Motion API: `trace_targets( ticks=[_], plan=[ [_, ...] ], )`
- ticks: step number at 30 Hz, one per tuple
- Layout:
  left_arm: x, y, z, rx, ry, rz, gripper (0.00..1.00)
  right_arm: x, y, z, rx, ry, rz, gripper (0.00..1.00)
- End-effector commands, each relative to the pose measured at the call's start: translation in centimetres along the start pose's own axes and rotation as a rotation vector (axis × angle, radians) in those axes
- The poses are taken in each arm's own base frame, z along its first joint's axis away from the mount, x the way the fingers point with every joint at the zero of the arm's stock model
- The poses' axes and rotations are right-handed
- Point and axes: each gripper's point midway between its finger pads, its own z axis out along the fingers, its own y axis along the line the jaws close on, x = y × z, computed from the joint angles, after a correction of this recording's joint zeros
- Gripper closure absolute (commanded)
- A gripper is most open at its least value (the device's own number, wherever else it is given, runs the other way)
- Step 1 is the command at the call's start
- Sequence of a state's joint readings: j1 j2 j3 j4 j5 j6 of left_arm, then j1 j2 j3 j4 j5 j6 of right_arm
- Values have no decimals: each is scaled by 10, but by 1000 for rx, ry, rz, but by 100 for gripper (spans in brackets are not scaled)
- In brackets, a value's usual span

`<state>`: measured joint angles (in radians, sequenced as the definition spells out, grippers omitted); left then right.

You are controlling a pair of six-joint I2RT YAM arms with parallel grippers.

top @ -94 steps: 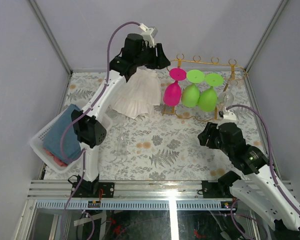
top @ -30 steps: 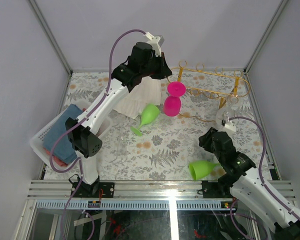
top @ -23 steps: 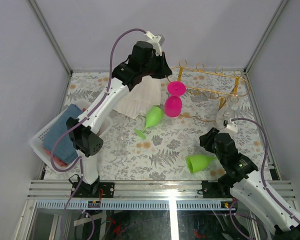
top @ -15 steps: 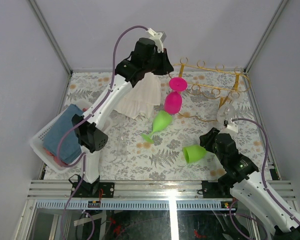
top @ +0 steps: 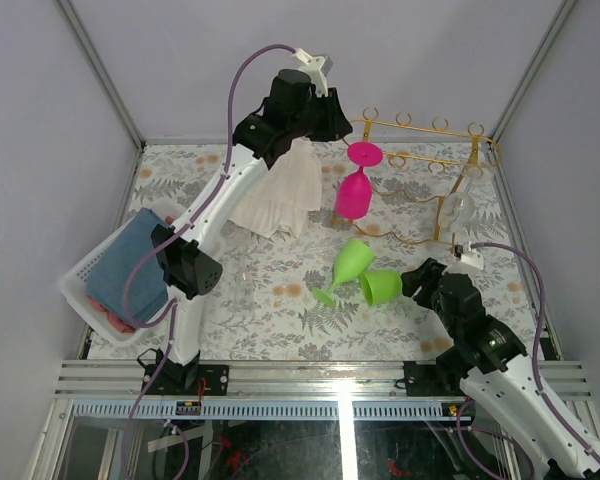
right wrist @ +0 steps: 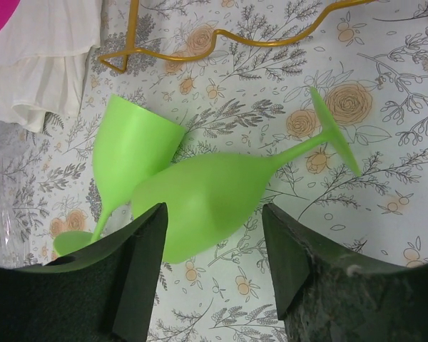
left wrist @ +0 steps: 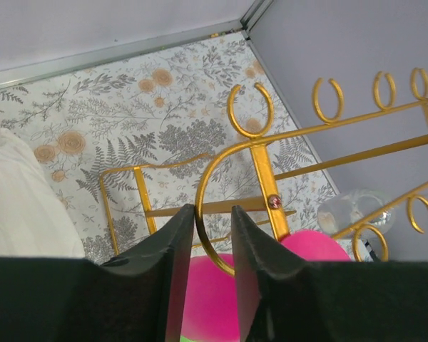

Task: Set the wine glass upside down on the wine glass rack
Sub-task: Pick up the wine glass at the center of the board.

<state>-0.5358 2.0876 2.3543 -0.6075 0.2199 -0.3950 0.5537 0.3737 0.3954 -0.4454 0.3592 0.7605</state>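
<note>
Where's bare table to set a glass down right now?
Near edge, in front of the green glasses. Far left corner, between basket and white cloth. Crowded: under the rack, with the pink glass, and by the right fingers.

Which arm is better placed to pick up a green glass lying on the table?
Right. The right gripper hangs open directly over one green glass, a finger on each side of its bowl. The left gripper is up at the gold rack.
</note>
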Motion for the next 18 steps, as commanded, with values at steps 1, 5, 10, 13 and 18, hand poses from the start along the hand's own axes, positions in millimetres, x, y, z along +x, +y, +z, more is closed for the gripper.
trace_targets(
  ticks=[1,5,10,13,18],
  plan=[
    [-48,-21,-14,81,-140,14,71,-27,10,-13,-35,-78,-14,35],
    [-60,-26,-24,98,-172,26,63,-26,24,-17,-113,-59,-55,30],
    [-73,-28,-45,86,-214,51,51,-18,39,-17,-191,2,-134,28],
    [-81,-26,-64,67,-248,65,47,-9,46,-14,-202,77,-168,28],
    [-89,-26,-93,35,-287,92,39,1,58,-8,-241,149,-194,28]
  ],
)
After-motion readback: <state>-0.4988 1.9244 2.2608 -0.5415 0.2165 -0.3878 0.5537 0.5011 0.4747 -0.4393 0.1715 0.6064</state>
